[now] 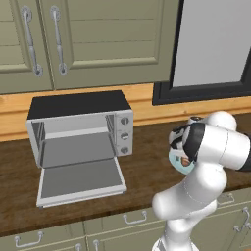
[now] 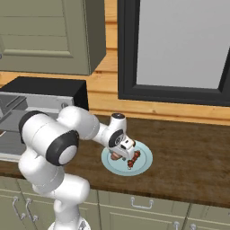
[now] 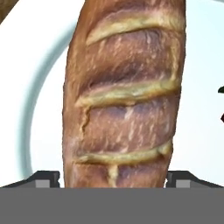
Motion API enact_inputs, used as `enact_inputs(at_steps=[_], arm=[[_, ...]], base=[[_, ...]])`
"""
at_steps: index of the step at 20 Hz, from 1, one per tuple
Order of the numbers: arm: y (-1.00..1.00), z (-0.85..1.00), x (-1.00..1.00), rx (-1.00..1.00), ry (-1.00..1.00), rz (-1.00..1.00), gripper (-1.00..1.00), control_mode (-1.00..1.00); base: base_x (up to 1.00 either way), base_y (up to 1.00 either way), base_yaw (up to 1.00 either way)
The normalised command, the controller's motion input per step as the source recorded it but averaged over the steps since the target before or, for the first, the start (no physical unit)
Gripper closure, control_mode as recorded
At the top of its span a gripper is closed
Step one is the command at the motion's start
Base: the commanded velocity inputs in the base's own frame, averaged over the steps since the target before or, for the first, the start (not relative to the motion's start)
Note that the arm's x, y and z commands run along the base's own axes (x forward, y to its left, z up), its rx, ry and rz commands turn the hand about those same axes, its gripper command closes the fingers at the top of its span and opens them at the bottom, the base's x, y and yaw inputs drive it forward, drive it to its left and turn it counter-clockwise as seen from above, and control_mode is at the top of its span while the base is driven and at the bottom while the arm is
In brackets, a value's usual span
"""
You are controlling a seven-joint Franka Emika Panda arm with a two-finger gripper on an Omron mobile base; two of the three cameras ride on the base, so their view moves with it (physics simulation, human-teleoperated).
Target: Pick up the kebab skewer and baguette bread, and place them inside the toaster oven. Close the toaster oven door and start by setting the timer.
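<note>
Brown crust with pale diagonal slashes marks the baguette bread (image 3: 124, 96), which the hand view shows lying lengthwise on a white plate (image 3: 39, 78) with a pale blue rim. The two dark fingertips (image 3: 43, 178) of the gripper (image 3: 113, 179) stand apart, one on each side of the loaf at its near end; whether they touch the crust I cannot tell. From the right base view, the gripper (image 2: 120, 152) hangs low over the plate (image 2: 144, 162), which sits on the dark wooden counter (image 2: 193, 148) to the right of the toaster oven (image 2: 49, 92). The loaf (image 2: 117, 156) shows as a small brown shape just under the hand, and the kebab skewer (image 2: 134, 158), with its dark red chunks, lies on the same plate just to the right of the loaf. In the left base view the arm's white elbow covers most of the plate (image 1: 179, 164), leaving a sliver of blue rim. The toaster oven (image 1: 78, 125) stands on the counter (image 1: 147, 166) against the wooden back wall, well to the left of the plate. Its door (image 1: 81, 181) is folded down flat toward the near edge, baring the grey interior, and three round knobs (image 1: 124, 135) run in a column down its right side. Green cupboards (image 1: 73, 39) hang above it.
</note>
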Motion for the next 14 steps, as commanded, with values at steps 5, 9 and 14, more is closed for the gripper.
enact_inputs(at_steps=[5,9,14], arm=[[-0.05,0.22,-0.11,0.03,0.0,0.04,1.0,-1.0],[0.1,0.99,-0.54,0.01,-0.05,0.18,1.0,-1.0],[0.89,1.0,-0.67,-0.04,-0.06,0.25,1.0,-1.0]], base=[[0.0,0.0,0.0],[0.0,0.0,0.0],[0.0,0.0,0.0]])
